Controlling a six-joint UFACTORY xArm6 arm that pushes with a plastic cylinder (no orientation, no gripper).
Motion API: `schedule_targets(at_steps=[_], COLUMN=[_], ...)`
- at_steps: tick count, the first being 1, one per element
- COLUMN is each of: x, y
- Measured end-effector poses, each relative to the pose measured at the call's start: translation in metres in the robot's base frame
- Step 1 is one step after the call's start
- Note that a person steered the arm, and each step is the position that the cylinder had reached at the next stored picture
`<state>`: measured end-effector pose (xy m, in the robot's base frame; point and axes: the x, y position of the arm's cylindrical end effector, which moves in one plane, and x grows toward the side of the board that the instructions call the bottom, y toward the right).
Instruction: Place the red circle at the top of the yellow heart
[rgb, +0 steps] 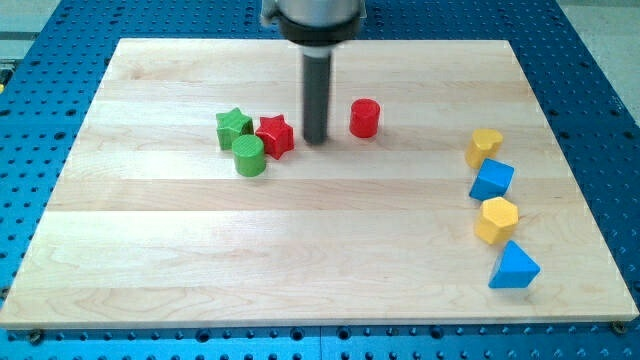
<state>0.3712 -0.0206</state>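
The arm carries no jaws, only a straight dark rod, so there is no open or closed state to tell; the rod's lower end, my tip (315, 139), rests on the wooden table (300, 250) in the upper middle of the board. Just to the view's right of the tip, a little apart from it, stands the red circle (365, 118), a short red cylinder. Just to the view's left of the tip lies the red star (274, 135), close to the rod but whether they touch cannot be told. Further left of the tip sit the green star (233, 127) and, slightly lower, the green cylinder (249, 156), which touches the red star. Well to the view's right of the tip, near the table's right edge, a column runs downward: the yellow heart (483, 146) at its top, then a blue cube (492, 181), a yellow hexagon (496, 220) and a blue triangle (514, 267). The red circle is well apart from the yellow heart, to the heart's left and slightly higher.
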Motion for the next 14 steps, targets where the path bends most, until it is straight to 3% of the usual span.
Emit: schedule_targets(at_steps=[2,3,4,5,7,13,14], x=[-0.013,-0.011,0.017,0.030,0.004,-0.031,0.001], y=[0.111,0.114,0.072,0.094,0.175,0.197,0.104])
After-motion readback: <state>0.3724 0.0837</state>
